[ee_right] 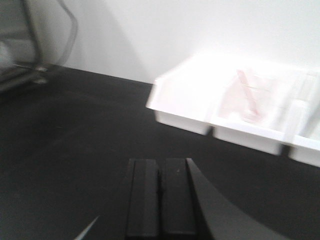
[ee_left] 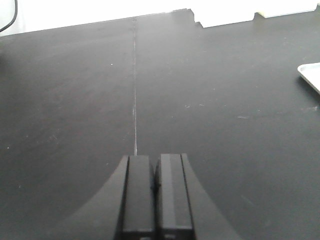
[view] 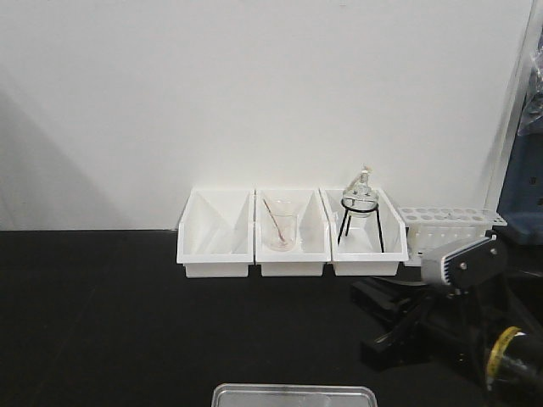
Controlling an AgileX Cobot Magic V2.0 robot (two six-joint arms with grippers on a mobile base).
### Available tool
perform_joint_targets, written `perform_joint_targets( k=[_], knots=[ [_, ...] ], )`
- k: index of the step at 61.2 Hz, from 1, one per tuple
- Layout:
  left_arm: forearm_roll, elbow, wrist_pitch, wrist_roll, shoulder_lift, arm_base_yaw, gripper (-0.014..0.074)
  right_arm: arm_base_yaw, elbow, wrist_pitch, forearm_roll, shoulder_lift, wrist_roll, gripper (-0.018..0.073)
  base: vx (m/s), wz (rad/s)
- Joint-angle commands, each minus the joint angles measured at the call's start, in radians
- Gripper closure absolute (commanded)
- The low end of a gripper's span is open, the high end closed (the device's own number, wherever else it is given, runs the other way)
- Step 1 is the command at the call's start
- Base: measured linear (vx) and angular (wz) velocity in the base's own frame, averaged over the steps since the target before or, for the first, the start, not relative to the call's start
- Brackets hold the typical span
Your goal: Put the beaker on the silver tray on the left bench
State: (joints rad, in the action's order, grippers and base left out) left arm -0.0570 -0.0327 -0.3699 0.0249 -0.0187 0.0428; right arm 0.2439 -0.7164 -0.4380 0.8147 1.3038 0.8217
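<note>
One flat, matte black surface (view: 127, 322) fills the lower half of the front view, meeting one plain white wall (view: 254, 93). A thin pale seam line (ee_left: 135, 100) crosses the surface; only the left wrist view shows it.

Three white plastic bins (view: 216, 233) stand side by side, touching, against the wall at 12 o'clock of centre. They are open-topped with sloping walls. The right wrist view shows them too, blurred, at 2 o'clock (ee_right: 185, 107).

One arm, the right arm (view: 458, 263), shows in the front view at 4 o'clock: black links with a grey metal block on top.

One silver tray (view: 293, 394) lies on the surface at 6 o'clock, cut by the frame edge. It is shallow, shiny grey metal with rounded corners. The left wrist view catches one pale corner of it at 3 o'clock (ee_left: 310, 75).

One white test tube rack (view: 445, 219), its top pierced with round holes, stands just beside the right bin at 3 o'clock of it.

One round-bottomed glass flask (view: 360, 199) sits on a black wire stand in the right bin.

One clear beaker with a reddish rod (view: 280, 229) stands in the middle bin.

The small beaker I can make out in the front view and, blurred, in the right wrist view.

Two sets of jaws: the left gripper (ee_left: 156, 195) and right gripper (ee_right: 159, 200) each show flat black jaws pressed together with nothing between them, above bare surface.
</note>
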Motion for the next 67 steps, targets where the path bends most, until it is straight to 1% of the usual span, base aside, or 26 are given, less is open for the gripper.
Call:
perform_joint_targets(
  k=[1,9,22,67],
  knots=[
    [0.003,-0.020,0.075,-0.002,-0.007,0.007,0.0595,-0.006,-0.018,0.122,0.022,-0.115,0.033,0.0576,0.00,0.00],
    [0.003,-0.020,0.075,-0.002,-0.007,0.007,0.0595,-0.006,0.034,0.184,0.036,-0.222,0.033,0.0575,0.00,0.00],
    [0.003,-0.020,0.075,-0.002,-0.007,0.007,0.0595,-0.006,0.126,0.188,0.037,-0.277,0.032,0.0575,0.00,0.00],
    [0.003,-0.020,0.075,-0.002,-0.007,0.007,0.0595,-0.006,0.129,0.189,0.039,-0.276,0.032,0.0573,0.00,0.00]
  ],
)
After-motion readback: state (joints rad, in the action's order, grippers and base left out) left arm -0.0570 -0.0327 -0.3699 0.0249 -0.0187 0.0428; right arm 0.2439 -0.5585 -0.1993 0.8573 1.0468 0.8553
